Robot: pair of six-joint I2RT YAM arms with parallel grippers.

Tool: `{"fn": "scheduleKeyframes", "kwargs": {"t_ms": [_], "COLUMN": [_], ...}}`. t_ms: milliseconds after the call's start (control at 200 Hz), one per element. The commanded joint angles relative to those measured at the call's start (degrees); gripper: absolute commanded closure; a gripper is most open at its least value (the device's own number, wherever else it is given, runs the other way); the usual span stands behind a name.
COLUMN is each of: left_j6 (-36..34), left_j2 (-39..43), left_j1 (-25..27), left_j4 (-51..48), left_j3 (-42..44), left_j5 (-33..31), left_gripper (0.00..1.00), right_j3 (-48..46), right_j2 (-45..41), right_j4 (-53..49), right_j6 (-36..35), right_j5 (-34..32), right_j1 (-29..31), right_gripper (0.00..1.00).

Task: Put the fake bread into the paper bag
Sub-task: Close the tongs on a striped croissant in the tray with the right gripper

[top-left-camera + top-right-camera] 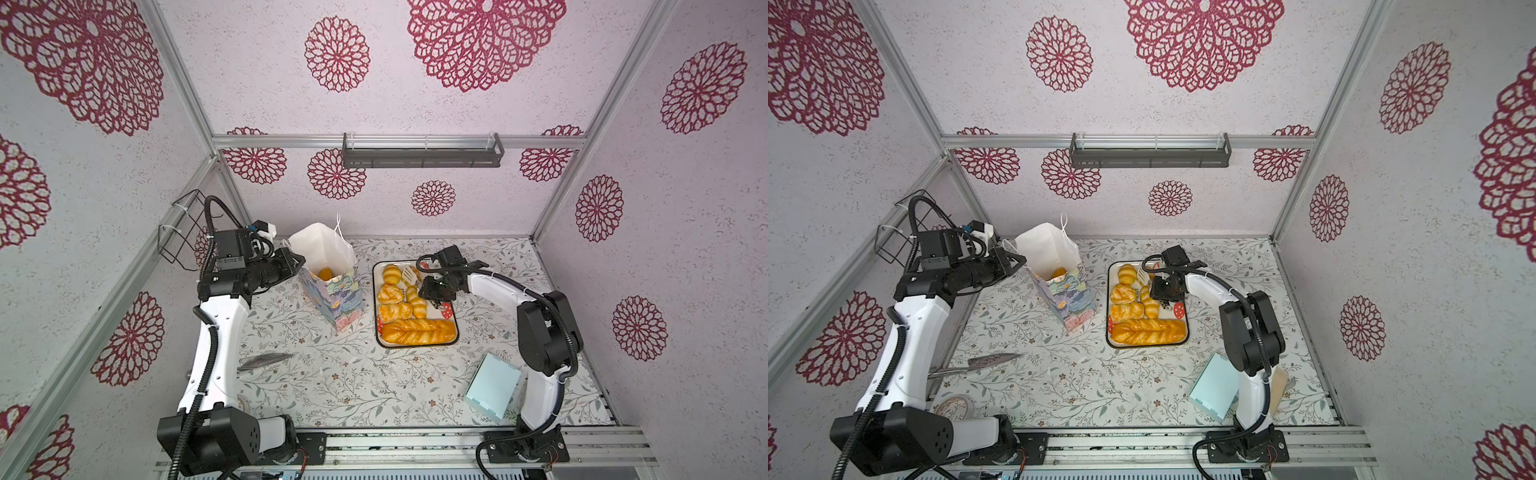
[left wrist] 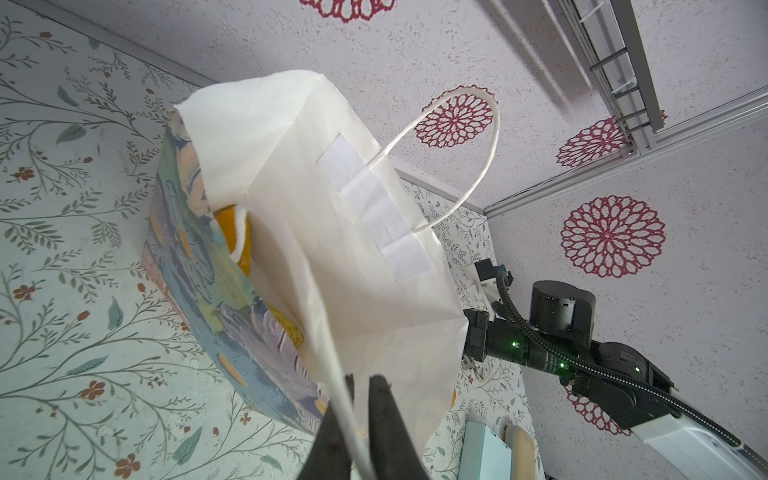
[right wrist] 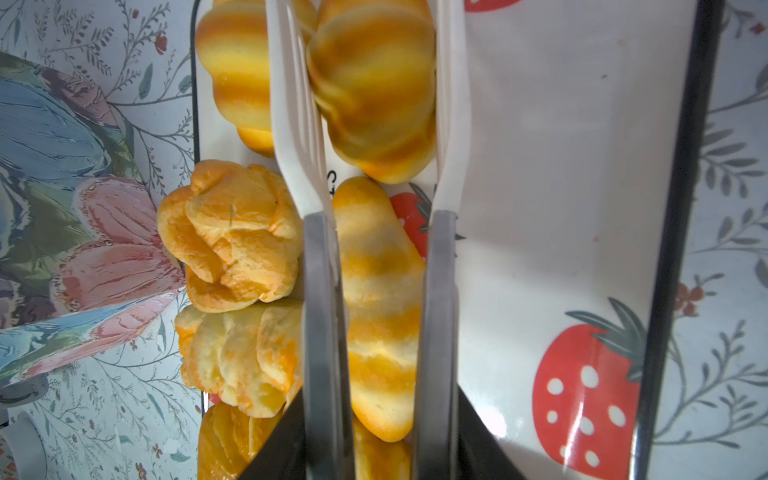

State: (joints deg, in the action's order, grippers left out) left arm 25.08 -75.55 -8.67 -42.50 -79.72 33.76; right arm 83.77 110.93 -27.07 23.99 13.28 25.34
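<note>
While the flowered table point(image 1: 332, 386) lies open to both top views, the paper bag point(image 1: 332, 299) standing at its back left hides most of its own inside; only one orange piece point(image 1: 325, 273) shows at the bottom. Just right of the bag, the strawberry tray point(image 3: 540, 145) carries the rest of the fake bread point(image 1: 395, 311), a long braided loaf point(image 1: 417, 331) at the near edge and small rolls behind, some covered by the right arm. A light blue box point(image 1: 1212, 386) lies by that arm's base, partly behind it. The left gripper point(image 2: 361, 386) is clamped on the bag's white cord handle point(image 2: 348, 415). The right gripper point(image 3: 374, 124) holds tongs, their white ends either side of a striped roll point(image 3: 365, 62), close against it; whether they squeeze it cannot be told.
</note>
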Motion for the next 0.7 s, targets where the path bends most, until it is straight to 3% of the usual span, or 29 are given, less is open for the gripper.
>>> {"fn": "scheduleKeyframes", "kwargs": {"t_ms": [0,696], "left_j6": [-0.6,-0.5], "left_j2": [0.9,0.7], "left_j1": [0.0,0.0], "left_j4": [-0.1,-0.3], "left_j3": [0.3,-0.3], "left_j5": [-0.1,0.2], "left_gripper": [0.87,0.87], "right_j3": [-0.2,-1.5], "right_j2": [-3.8,-8.4], "right_j4": [1.1,0.6], "right_j6": [-1.2,-1.3], "right_j5": [-1.2,-2.5], "right_j1": [0.1,-0.2], "right_gripper": [0.57,0.59]}}
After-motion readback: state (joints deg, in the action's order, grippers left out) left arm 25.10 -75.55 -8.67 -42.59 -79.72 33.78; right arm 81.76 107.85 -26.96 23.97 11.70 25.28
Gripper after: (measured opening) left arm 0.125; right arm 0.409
